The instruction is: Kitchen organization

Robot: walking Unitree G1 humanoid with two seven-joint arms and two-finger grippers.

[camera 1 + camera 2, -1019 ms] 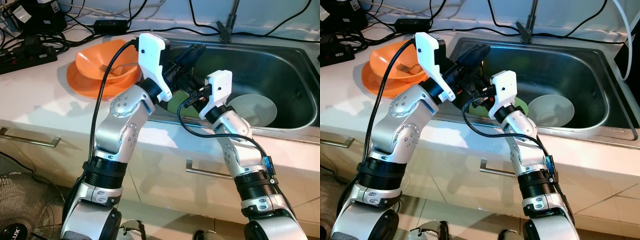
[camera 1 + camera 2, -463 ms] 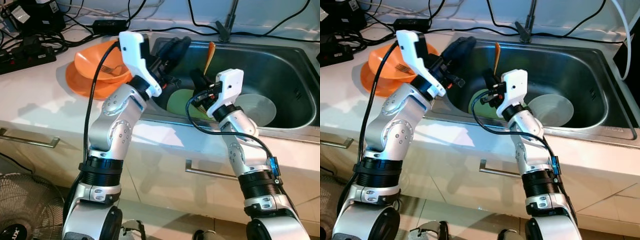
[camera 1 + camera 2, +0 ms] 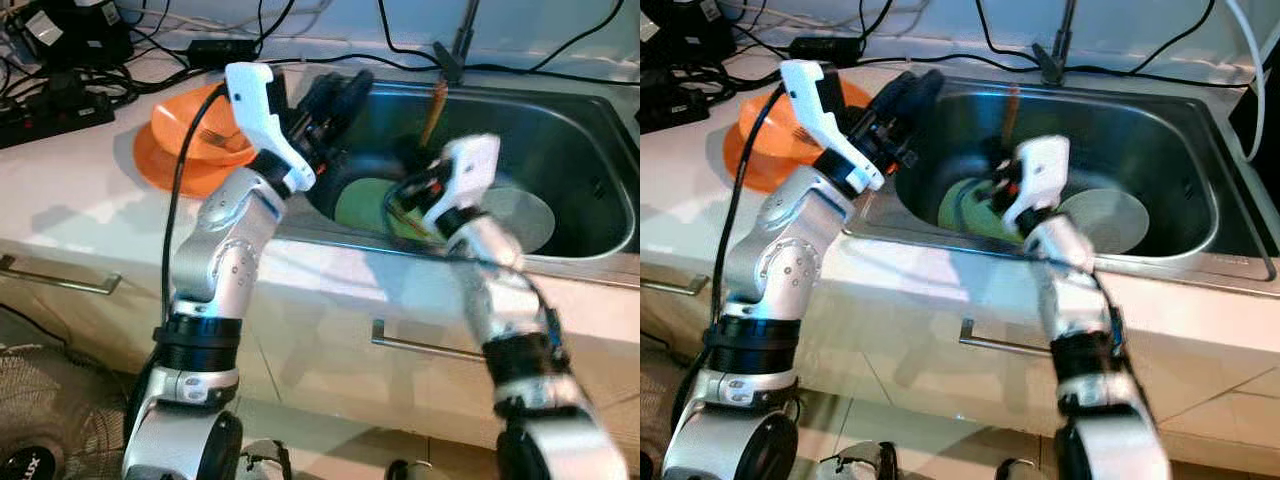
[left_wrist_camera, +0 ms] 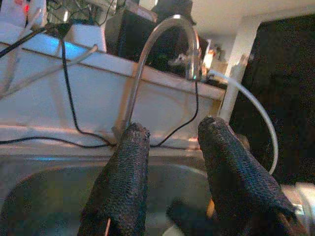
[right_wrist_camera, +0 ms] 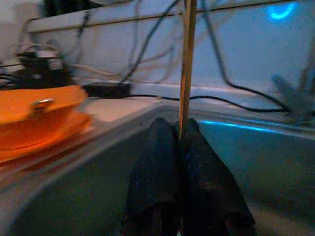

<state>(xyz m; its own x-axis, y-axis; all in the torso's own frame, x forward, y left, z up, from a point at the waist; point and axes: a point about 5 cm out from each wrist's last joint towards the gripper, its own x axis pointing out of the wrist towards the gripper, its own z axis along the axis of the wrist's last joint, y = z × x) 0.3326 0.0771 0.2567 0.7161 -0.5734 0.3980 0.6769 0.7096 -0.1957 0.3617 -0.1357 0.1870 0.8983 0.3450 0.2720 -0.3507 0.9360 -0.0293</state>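
My right gripper (image 5: 181,125) is shut on a thin orange utensil handle (image 5: 187,64), which stands upright over the steel sink (image 3: 560,262). The handle (image 3: 432,100) rises above my blurred right arm. A green plate (image 3: 365,205) lies on the sink floor at the left, and a white bowl (image 3: 528,215) sits to its right. My left gripper (image 3: 342,92) hovers over the sink's left rim, open, with nothing between its fingers (image 4: 130,162). An orange bowl (image 3: 195,125) with a fork (image 3: 215,138) in it rests on an orange plate (image 3: 160,165) on the counter.
The faucet (image 3: 455,48) stands at the sink's back edge. Black cables and a power strip (image 3: 55,105) crowd the back left of the counter. Cabinet handles (image 3: 420,345) run below the counter front. A fan (image 3: 40,440) stands on the floor at lower left.
My right gripper has carried the orange utensil right. My left arm has drawn back left, uncovering the green plate.
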